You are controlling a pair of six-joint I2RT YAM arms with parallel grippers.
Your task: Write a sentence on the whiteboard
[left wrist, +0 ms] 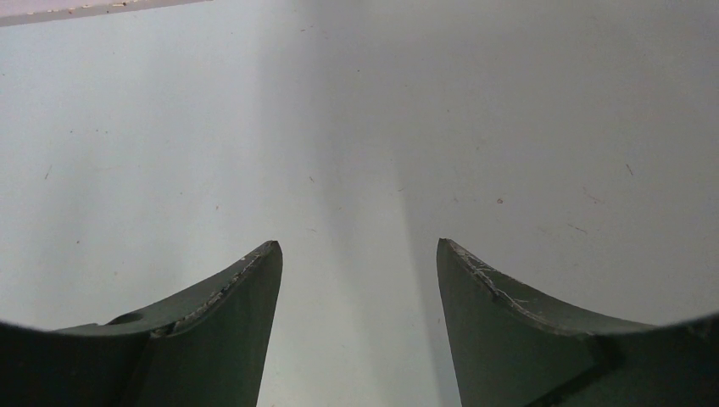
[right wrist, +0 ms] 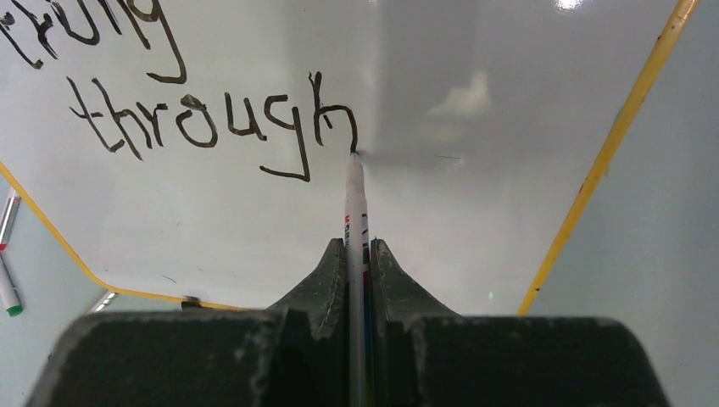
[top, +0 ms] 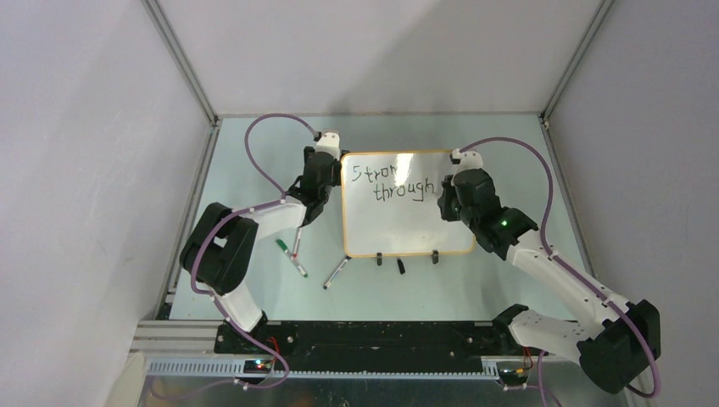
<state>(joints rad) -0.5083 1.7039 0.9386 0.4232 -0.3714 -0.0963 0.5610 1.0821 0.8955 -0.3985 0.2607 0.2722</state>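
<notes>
The whiteboard (top: 407, 227) lies mid-desk (top: 483, 288), and its sentence (right wrist: 212, 127) now ends at "through" on the second line. The right claw (right wrist: 356, 248) clenches a marker (right wrist: 353, 195), its tip touching the final h's foot. The left claw (left wrist: 357, 244) hangs released just left of the board. The next move likely calls for lifting the tip and shifting nearer for a new line.

On your whiteboard (top: 407, 231), the handwritten black sentence (top: 397, 181) reads "Stron" on the upper line and "through" beneath it in the top view. From the right wrist you get "through" whole, and above it only the lower parts of letters ending in a "g", cut by the frame edge. The marker (right wrist: 353, 212) carries small red print you cannot read.
</notes>
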